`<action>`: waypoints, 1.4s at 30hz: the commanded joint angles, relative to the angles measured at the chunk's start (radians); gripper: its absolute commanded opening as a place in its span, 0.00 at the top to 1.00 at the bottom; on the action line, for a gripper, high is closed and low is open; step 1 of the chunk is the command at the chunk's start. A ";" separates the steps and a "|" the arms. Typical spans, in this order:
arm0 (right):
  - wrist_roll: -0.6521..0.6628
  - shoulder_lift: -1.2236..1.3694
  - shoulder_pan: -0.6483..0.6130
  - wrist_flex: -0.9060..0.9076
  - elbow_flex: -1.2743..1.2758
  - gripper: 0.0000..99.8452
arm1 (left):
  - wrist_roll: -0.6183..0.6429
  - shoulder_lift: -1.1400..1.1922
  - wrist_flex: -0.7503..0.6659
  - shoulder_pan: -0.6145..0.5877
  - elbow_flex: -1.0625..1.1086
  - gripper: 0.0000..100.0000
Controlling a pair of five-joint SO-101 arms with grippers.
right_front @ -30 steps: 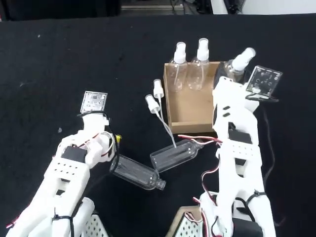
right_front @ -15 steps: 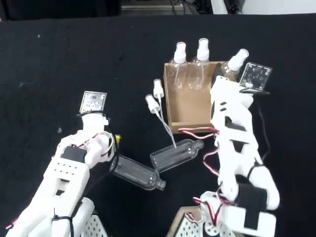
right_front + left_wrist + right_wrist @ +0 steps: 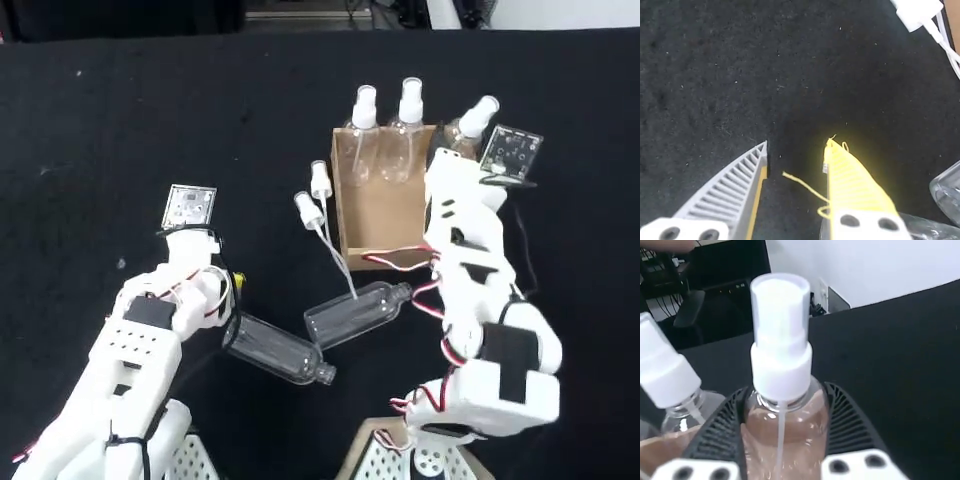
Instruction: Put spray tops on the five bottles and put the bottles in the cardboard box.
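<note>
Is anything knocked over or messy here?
Yes. Two bottles lie on their sides on the table with no tops, and two spray tops lie loose beside the box. The right gripper holds a third bottle tilted at the box's corner.

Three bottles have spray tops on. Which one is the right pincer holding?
The tilted bottle at the cardboard box's far right corner, clamped in the right pincer; the other two capped bottles stand upright in the box, untouched.
</note>
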 commanded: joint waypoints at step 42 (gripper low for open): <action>0.008 0.194 -0.017 0.114 -0.243 0.85 | -0.002 -0.020 -0.003 -0.007 -0.041 0.82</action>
